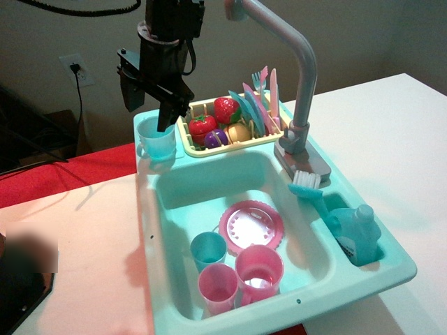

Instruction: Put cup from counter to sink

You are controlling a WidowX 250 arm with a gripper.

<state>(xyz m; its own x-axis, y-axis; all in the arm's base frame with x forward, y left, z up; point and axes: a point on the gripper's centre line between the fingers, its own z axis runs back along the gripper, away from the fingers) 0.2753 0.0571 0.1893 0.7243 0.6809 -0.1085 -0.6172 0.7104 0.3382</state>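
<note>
The cup (157, 141), a pale teal mug, stands upright on the back left corner of the counter (144, 209), the ledge around the sink (209, 183). My black gripper (148, 115) hangs right above the cup and is open. One finger (166, 117) reaches down to the cup's rim, and I cannot tell whether it is inside the cup or behind it. The other finger (130, 94) is higher and off to the cup's left. The cup's handle is not clearly visible.
A cream dish rack (209, 148) with toy fruit and cutlery sits right of the cup. The grey faucet (297, 63) arches over the basin. The basin holds a pink plate (250, 227), a small dark teal cup (208, 249) and two pink cups (241, 279). A brush (307, 185) and a bottle (356, 234) are at the right.
</note>
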